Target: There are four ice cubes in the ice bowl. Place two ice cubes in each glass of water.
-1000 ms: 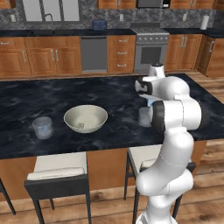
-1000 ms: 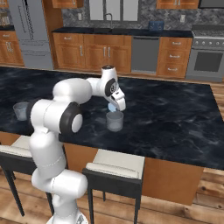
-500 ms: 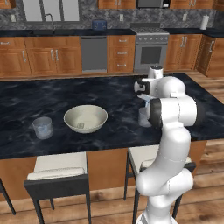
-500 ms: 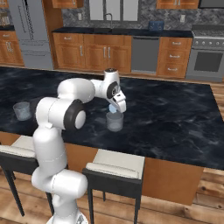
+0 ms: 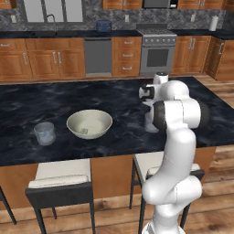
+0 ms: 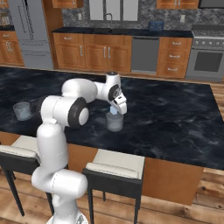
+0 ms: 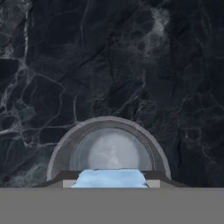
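Left base view: gripper [image 5: 151, 106] sits over a glass [image 5: 150, 123] on the dark surface [image 5: 55, 103]; arm hides most of it. Ice bowl [image 5: 89, 124] and second glass [image 5: 45, 133] well off to its left, one small cube [image 5: 83, 132] in the bowl.

Right base view: jaws point down just above the glass [image 6: 114, 122] rim.

Hand view: jaws part open, clamped on a pale blue ice cube [image 7: 110, 178], glass [image 7: 109, 146] directly below.
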